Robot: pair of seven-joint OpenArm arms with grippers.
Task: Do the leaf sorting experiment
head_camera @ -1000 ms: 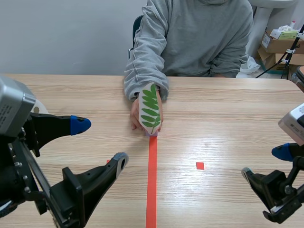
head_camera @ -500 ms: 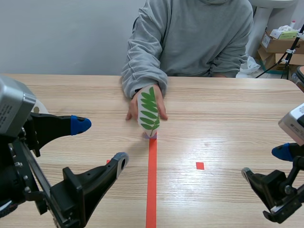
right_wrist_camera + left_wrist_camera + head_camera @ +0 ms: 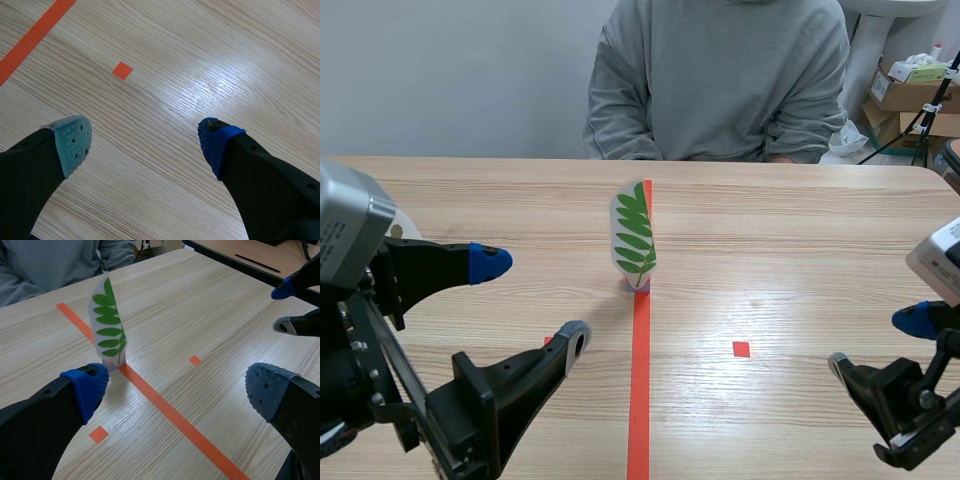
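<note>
— Midway between the side edges of the wooden table (image 3: pixel 800 230), what stands?
— An upright white card printed with a green leaf (image 3: pixel 633 240), ahead of the released left claw (image 3: pixel 532 300); right claw (image 3: pixel 875 342) released, well apart.

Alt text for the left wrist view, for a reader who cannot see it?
A leaf card stands upright on the orange tape line, ahead of the open left gripper, on a wooden table. The open right gripper shows farther off; a person in grey sits across the table.
</note>
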